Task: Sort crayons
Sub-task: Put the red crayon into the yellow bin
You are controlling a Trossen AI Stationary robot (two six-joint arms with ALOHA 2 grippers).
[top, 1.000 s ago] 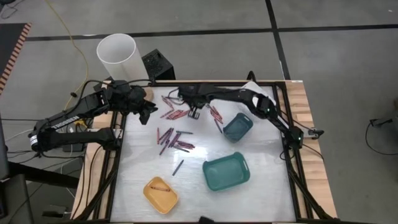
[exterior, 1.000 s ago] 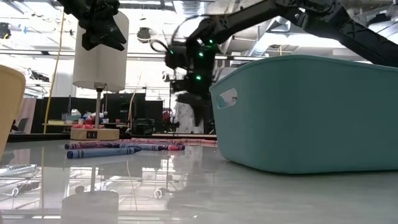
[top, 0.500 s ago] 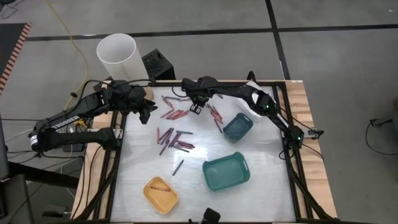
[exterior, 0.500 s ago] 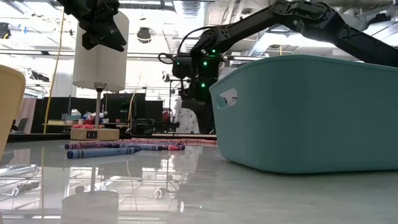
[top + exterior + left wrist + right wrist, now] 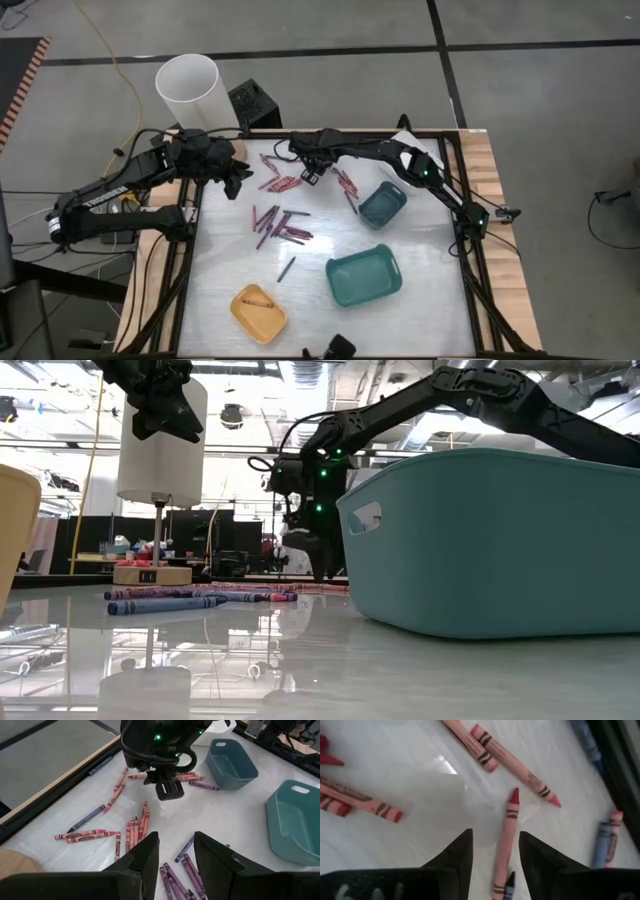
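Observation:
Red, pink, purple and blue-grey crayons lie flat on the white table, with a purple bunch nearer the middle. My right gripper points down over the far red ones. It is open, and its fingers stand either side of one red crayon; whether they touch it does not show. My left gripper hangs open above the table's far left, holding nothing.
A yellow tray with one crayon in it sits near the front. A large teal tray and a smaller blue-grey tray are on the right. A single dark crayon lies mid-table. A white cylinder stands beyond the far left corner.
My right gripper has sunk a little toward the far red crayons and rolled about its wrist. The crayons lie as before.

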